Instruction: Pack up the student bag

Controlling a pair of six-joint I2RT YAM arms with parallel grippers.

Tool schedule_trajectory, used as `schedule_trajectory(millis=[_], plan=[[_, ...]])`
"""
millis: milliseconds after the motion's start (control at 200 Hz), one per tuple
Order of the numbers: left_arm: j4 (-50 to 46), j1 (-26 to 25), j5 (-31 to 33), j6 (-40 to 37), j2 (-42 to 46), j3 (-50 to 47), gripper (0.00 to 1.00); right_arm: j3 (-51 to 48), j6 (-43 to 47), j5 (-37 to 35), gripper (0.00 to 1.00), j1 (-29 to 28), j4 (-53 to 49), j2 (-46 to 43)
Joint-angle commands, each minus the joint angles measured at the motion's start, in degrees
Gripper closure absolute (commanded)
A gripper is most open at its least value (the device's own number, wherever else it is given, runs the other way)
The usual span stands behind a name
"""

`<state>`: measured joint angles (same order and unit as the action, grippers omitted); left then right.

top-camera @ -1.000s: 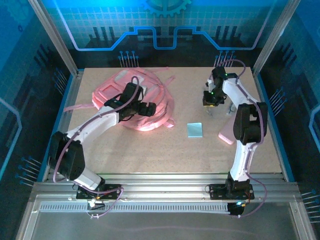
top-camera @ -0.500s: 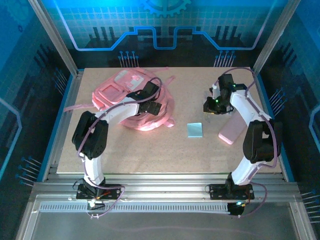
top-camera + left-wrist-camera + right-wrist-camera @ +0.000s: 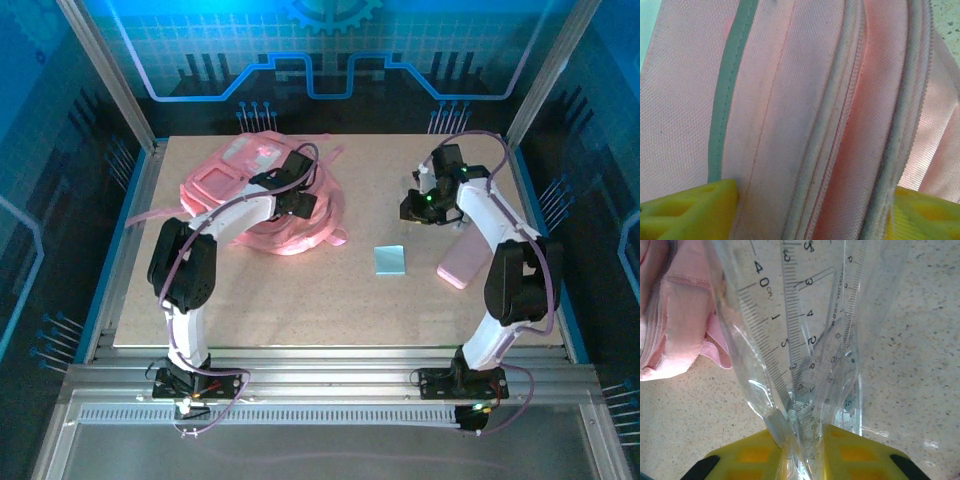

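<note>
- Student bag (image 3: pixel 250 190): pink, lies slumped at the far left of the table (image 3: pixel 330 310), with loose straps trailing off towards the left edge and the far side.
- Left claw (image 3: pixel 300 205): over the right side of the bag, arm reaching in from the near left.
- Left wrist view: yellow fingers (image 3: pixel 690 212) stand well apart at either side of the frame, with a thick bunch of bag fabric (image 3: pixel 805 110) between them, showing pink folds, pale piping and a grey stripe.
- Fabric reaches both fingers. I cannot tell whether the left claw (image 3: pixel 810 212) is squeezing it or only straddling it.
- Right claw (image 3: pixel 418 207): far right of the table, well apart from the bag.
- Right wrist view: right claw (image 3: pixel 805 442) is closed, pinching the gathered end of a clear plastic ruler set (image 3: pixel 805 330). Straight rule, set square and protractor scales are readable through the sleeve, and the pack hangs above the speckled table top.
- An edge of the bag (image 3: pixel 670 315) shows at the left of that view.
- Blue card (image 3: pixel 390 260): flat on the table, centre right, nothing touching it.
- Pink oblong item (image 3: pixel 458 265): just right of the card, partly under the right arm.
</note>
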<state>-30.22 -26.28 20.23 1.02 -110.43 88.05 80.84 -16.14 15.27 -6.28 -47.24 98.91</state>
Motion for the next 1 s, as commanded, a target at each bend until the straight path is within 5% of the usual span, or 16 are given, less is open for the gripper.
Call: schedule_trajectory(millis=[0,335,485,540,630,996], plan=[[-3.1,1.6,-0.7,0.2,4.1,2.5,0.26,2.0,-0.5,0.8,0.79,-1.5,0.0,1.2],[-3.8,3.2,0.9,-0.6,2.9,2.8,0.31,3.2,-0.6,1.2,0.80,-3.0,0.2,1.4],[-2.9,3.3,3.3,-1.4,2.6,2.3,0.71,2.9,-1.3,2.2,0.80,-3.6,1.0,1.1],[-3.1,3.4,3.8,-1.7,2.3,2.6,1.00,2.4,-1.9,3.4,0.80,-4.0,2.1,0.8],[-3.4,3.6,1.2,-1.2,3.4,2.6,1.00,1.9,-3.3,5.8,0.80,-4.9,3.8,0.3],[-5.2,6.7,-26.7,9.9,13.1,5.8,1.00,-1.4,-12.4,18.9,0.79,-10.7,16.5,-2.8]])
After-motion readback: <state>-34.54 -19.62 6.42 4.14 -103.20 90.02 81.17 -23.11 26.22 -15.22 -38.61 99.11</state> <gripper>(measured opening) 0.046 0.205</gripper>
